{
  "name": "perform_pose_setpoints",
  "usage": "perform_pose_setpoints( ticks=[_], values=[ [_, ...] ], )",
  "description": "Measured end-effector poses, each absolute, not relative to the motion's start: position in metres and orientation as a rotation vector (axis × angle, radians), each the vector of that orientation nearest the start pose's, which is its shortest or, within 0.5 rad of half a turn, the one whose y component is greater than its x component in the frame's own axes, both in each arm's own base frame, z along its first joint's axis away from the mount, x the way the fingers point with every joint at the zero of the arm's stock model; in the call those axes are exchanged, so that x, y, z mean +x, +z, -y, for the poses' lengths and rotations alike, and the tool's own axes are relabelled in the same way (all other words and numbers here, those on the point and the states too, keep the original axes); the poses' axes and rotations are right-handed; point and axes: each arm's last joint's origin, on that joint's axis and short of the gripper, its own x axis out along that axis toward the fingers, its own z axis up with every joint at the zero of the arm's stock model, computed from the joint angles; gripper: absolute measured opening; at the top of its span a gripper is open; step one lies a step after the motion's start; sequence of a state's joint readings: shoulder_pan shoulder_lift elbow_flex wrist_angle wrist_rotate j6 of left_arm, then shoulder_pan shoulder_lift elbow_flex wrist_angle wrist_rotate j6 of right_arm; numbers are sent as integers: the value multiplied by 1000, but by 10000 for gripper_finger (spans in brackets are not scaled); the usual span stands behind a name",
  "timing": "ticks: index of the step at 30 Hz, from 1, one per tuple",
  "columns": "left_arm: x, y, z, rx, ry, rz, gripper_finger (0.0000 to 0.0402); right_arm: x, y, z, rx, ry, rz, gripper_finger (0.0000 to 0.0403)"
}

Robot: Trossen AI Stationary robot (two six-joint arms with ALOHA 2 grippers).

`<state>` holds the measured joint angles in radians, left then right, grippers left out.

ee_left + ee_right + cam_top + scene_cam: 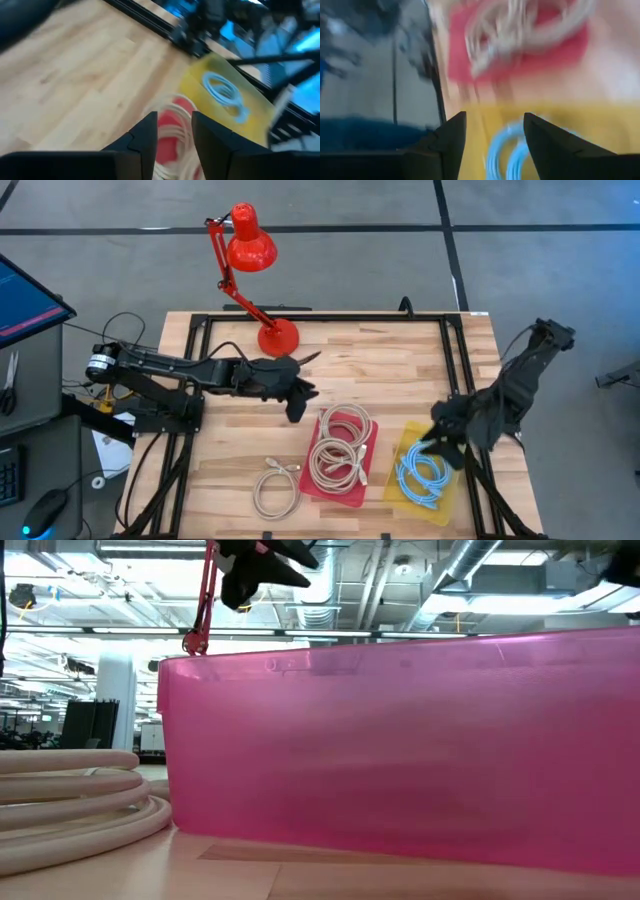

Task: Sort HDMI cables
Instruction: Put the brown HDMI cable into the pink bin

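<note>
blue cables (pixel 512 150) below right jaws (parted)

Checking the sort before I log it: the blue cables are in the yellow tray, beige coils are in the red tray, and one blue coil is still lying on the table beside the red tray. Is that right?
Not quite. The loose coil on the table beside the red tray is beige, not blue, as the high view shows. The blue cables are in the yellow tray, and beige coils lie in the red tray.
</note>
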<state>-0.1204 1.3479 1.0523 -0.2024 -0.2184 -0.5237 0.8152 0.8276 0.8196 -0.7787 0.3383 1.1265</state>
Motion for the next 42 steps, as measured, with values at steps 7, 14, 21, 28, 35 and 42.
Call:
perform_pose_setpoints(
  ticks=[7, 14, 21, 28, 35, 42],
  values=[
    [283, 301, 53, -410, 144, -563, 72, 108, 319, -69, 549, -12, -453, 153],
    [249, 334, 82, -395, 185, -568, 5, 100, 335, -41, 399, -157, -245, 129],
    [234, 342, 110, -332, 167, -543, 4, 96, 338, -22, 315, -366, -170, 96],
    [224, 324, 136, -420, 158, -683, 4, 96, 338, -9, 291, -491, -155, 8],
    [215, 306, 149, -575, 257, -818, 3, 97, 338, -1, 294, -567, -147, 3],
    [229, 273, 167, -654, 270, -1061, 3, 97, 338, 2, 296, -594, -145, 2]
  ],
)
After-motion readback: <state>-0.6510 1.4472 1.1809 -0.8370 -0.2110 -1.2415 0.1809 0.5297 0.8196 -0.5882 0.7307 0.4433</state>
